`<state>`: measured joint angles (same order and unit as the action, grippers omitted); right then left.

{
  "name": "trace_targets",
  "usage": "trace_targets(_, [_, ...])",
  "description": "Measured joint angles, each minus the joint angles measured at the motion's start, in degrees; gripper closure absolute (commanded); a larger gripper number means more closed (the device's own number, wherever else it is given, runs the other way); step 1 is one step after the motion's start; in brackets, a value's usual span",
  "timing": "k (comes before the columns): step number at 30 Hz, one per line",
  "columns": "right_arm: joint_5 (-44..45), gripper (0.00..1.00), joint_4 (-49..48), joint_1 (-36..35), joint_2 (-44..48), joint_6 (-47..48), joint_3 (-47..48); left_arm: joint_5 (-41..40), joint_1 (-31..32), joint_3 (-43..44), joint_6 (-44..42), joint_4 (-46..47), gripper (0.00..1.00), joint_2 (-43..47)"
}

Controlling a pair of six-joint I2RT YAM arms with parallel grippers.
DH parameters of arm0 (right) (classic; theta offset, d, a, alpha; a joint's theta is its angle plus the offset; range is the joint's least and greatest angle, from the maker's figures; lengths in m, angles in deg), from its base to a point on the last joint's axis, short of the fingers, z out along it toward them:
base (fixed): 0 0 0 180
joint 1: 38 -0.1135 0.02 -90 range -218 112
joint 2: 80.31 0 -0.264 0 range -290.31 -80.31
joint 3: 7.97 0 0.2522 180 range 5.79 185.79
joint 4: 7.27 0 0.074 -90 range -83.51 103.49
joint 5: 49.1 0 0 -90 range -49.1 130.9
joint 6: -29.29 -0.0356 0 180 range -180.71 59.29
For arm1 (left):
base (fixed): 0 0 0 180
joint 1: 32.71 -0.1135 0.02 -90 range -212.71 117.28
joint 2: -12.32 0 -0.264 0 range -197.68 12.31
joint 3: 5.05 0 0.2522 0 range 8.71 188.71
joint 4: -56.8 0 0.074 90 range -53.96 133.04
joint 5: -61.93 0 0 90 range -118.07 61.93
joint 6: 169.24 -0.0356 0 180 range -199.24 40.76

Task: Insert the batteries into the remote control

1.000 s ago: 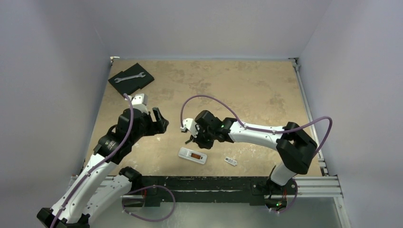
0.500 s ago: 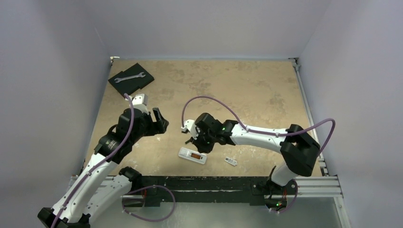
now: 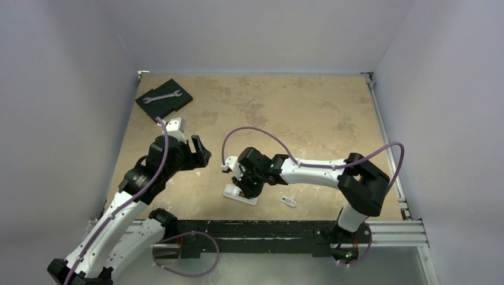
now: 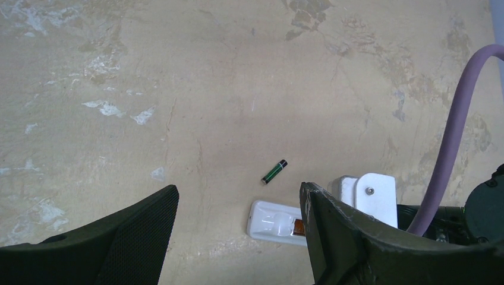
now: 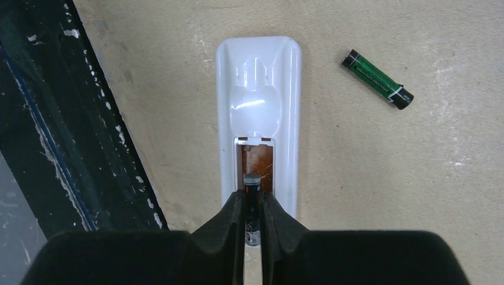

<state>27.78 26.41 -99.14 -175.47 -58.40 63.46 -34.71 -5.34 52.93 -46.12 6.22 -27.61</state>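
The tabletop point(image 3: 297, 107) carries a black pad point(image 3: 172, 105) with a wrench point(image 3: 161, 96) at its far left corner, well apart from the work.

The left arm is parked. The left pincer point(image 4: 238, 190) is spread wide and holds nothing.

The right arm has moved. One second ago the right pincer point(image 5: 252, 208) hung just past the far side of the remote control point(image 5: 258, 89), and the overhead view showed the whole remote. The pincer has since come down over the remote and now covers part of it.

The remote lies back-up near the front edge of the tabletop, with its orange-lined bay uncovered. A small white cover piece point(image 3: 289, 202) lies near it, to the right.

The right pincer is closed to a narrow gap on one battery point(image 5: 252, 189), whose free end is over the bay. Contact with the bay floor cannot be confirmed.

The second battery point(image 5: 377, 79), green-banded, lies loose beside the remote without touching it.

Judgement: seating of the first battery is imminent, and the second battery is not yet loaded.
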Motion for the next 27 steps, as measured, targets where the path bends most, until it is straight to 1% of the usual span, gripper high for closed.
trace_targets(12, [-0.5,0.93,-1.5,-0.3,-1.3,-0.4,0.0,0.2,-0.6,0.0,-0.2,0.0,0.26,-0.1])
trace_targets(27, [-1.4,0.82,-2.6,-0.3,-2.4,-1.2,0.4,0.5,-1.1,0.0,-1.2,0.4,0.26,-0.4])
